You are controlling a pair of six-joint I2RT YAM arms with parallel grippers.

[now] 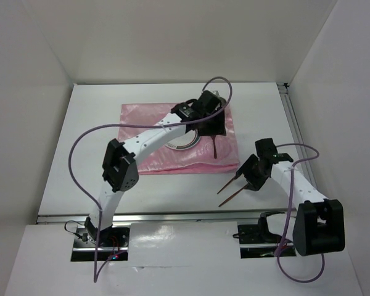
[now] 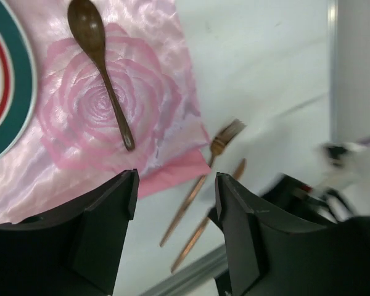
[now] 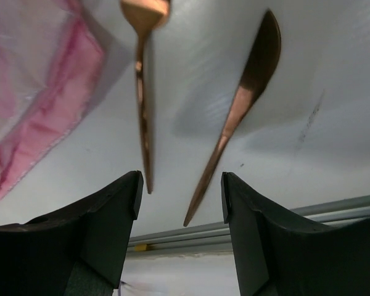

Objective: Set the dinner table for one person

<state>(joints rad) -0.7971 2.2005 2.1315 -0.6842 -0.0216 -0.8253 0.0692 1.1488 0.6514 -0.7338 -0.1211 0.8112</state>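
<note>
- Left hand (image 2: 176, 185): spread apart, empty, over cloth (image 2: 61, 117) edge.
- Right hand (image 3: 180, 185): spread apart, empty, over fork (image 3: 142, 92) and knife (image 3: 240, 105) on table (image 3: 308, 74).
- Spoon (image 2: 89, 31) lies on cloth beside plate (image 2: 15, 80).

Shiny pink cloth (image 2: 92, 111) printed with a large rose. On it, white plate (image 2: 21, 80) ringed teal and red, dark brown spoon (image 2: 105, 68). Beside the cloth, copper fork (image 2: 198, 185) and knife (image 3: 228, 123) on matte white table (image 2: 259, 61).

Overhead I see the left arm (image 1: 151, 139) hiding most of the plate (image 1: 186, 145), which my left wrist view crops too, and there the right arm (image 2: 336, 154) is only a blur. The right wrist view cuts the fork (image 3: 142, 92) off at its tines.
</note>
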